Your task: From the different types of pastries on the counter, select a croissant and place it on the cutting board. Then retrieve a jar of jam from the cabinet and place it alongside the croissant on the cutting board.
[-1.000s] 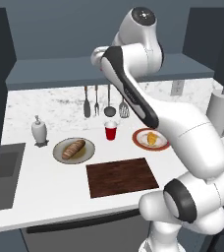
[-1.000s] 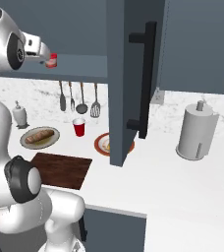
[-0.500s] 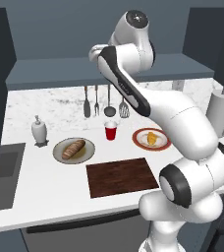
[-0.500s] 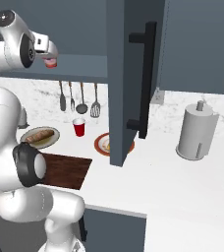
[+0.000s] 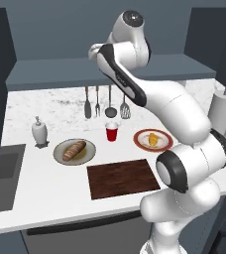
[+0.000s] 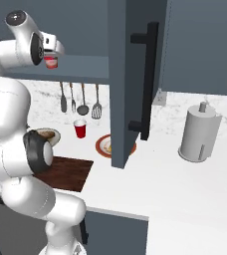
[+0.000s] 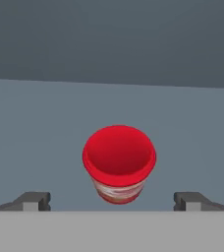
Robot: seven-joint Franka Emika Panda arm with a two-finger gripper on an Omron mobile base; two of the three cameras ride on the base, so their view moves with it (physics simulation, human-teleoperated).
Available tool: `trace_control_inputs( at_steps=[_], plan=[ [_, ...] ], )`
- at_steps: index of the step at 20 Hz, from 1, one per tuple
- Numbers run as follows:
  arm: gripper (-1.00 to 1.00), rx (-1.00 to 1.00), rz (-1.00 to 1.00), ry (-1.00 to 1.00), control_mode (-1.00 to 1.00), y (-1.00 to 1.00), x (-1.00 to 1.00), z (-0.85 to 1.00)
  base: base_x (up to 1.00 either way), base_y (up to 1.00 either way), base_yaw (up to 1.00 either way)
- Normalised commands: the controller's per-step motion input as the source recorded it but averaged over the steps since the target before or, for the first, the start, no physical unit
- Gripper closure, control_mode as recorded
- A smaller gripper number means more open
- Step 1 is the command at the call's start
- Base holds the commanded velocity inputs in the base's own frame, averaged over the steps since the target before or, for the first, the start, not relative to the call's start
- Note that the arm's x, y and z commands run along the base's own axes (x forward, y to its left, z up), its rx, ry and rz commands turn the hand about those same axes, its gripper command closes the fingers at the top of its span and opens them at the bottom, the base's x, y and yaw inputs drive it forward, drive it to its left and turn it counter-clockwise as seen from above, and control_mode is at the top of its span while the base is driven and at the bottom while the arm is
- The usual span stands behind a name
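Hand view: jam jar centred between spread fingers

Hand view showed the jar of jam standing upright on the blue-grey shelf of the cabinet, just ahead of the gripper. Its two dark fingertips stood wide apart, one to each side of the jar and clear of it, so the hand was released and gripped nothing. In the right base view the gripper hung just above the jar of jam at the shelf edge. Down on the counter the croissant lay on its orange-rimmed plate, just right of a red cup. The cutting board lay bare in front, near the loaf on its own plate.
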Motion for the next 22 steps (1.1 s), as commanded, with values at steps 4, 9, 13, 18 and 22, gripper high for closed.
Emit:
trace_control_inputs(
  at_steps=[4, 9, 13, 18, 22],
  plan=[
    [-1.0, 0.0, 0.01, 0.0, -1.0, 0.0, 0.17, -0.08, 0.0, 0.0, 0.0],
    [-1.0, 0.0, 0.0, 0.0, -1.0, 0.0, 0.09, -0.08, 0.0, 0.0, 0.0],
    [-1.0, 0.0, 0.0, 0.0, -1.0, 0.0, 0.0, -0.15, 0.0, 0.0, 0.0],
    [-1.0, 0.0, 0.0, -0.01, -1.0, 0.0, 0.09, -0.09, 0.0, 0.0, 0.0],
    [-1.0, 0.0, 0.01, -0.02, -1.0, 0.0, 0.34, -0.02, 0.0, 0.0, 0.0]
  ],
)
